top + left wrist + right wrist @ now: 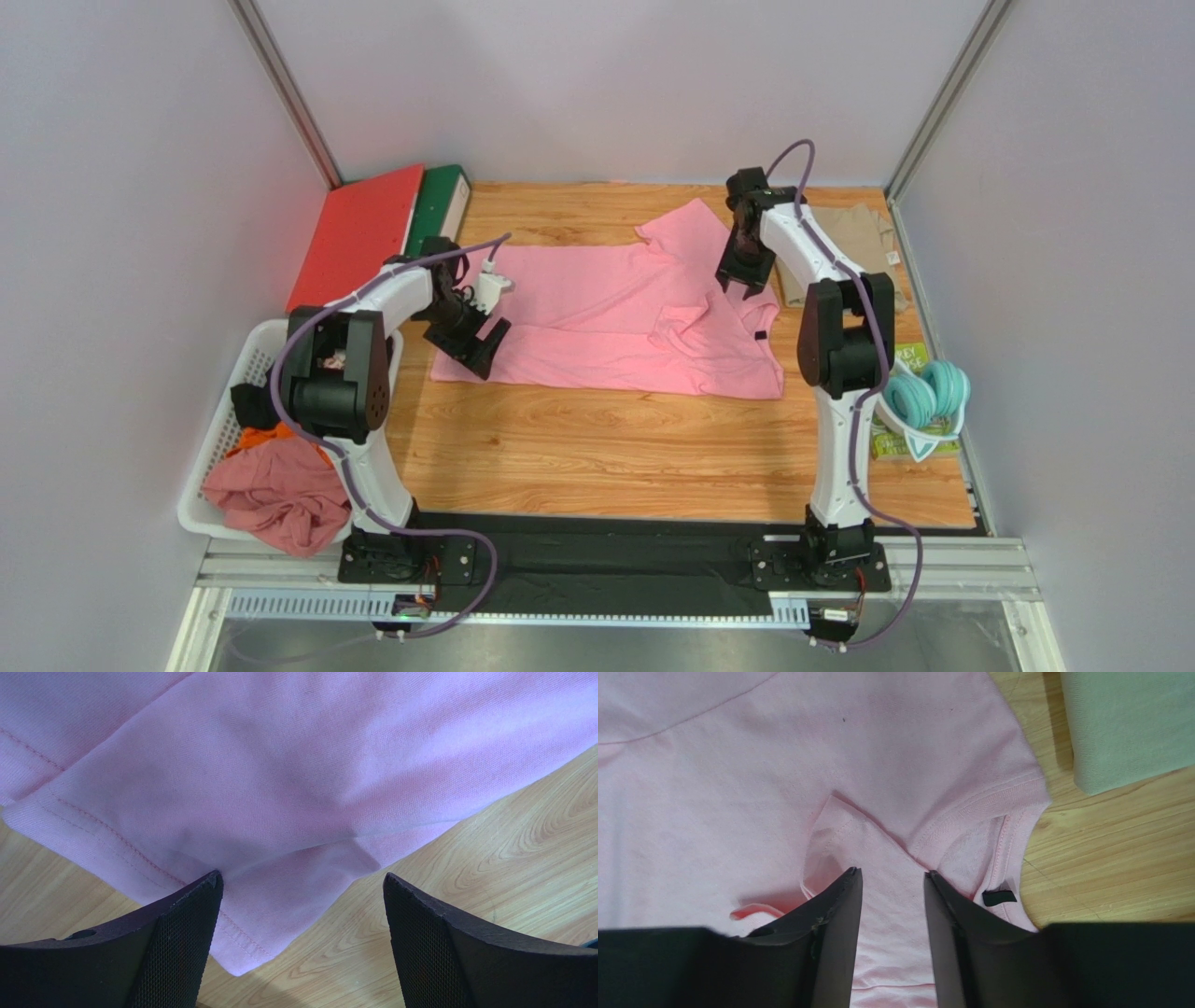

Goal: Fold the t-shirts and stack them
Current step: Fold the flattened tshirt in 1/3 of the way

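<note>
The light pink t-shirt (603, 315) lies spread across the wooden table, with its right side rumpled and one sleeve turned up toward the back. My left gripper (473, 336) hovers open over the shirt's left hem corner (238, 952), and that corner lies between its fingers (300, 882), close to the left one. My right gripper (739, 273) hangs over the collar area. Its jaws (892, 873) stand partly apart over a raised fold of pink cloth (738, 777), beside the dark neck label (999, 897). The folded khaki-beige t-shirt (842, 241) lies at the back right (1123, 721).
A white basket (232, 420) at the left edge holds a crumpled reddish-pink cloth (278, 497). Red (358, 235) and green (442, 203) binders lie at the back left. Teal headphones (926, 395) rest at the right edge. Grey walls enclose the table.
</note>
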Robot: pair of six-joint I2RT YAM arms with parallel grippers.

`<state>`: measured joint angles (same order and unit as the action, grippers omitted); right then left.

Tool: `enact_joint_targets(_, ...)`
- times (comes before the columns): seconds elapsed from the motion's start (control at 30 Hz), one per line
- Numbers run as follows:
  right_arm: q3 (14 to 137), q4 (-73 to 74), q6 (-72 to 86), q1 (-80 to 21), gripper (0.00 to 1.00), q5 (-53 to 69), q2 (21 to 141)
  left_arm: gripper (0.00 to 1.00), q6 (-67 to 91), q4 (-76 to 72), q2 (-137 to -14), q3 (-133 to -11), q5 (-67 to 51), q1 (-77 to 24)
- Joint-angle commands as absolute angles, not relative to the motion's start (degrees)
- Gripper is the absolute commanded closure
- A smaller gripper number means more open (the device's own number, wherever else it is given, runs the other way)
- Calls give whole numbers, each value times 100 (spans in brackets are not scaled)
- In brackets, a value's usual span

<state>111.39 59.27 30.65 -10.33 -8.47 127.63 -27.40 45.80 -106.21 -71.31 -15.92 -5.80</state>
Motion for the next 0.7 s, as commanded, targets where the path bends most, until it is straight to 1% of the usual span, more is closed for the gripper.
enact_joint_targets(0.0,11346,5827,2953,-1081,68,-809,12911,10,-2839,4658,-10450,-7128,-1547,-562)
enact_joint_targets(0.07,11364,5810,2962,-1072,69,-765,12972,10,-2839,4667,-10468,-7154,-1547,-571)
enact_joint_targets(0.43,11540,5818,2865,-1072,68,-589,13263,10,-2830,4720,-10521,-7269,-1565,-571)
enact_joint_targets(0.67,11654,5827,2848,-1055,69,-545,13377,10,-2821,4720,-10564,-7286,-1564,-571)
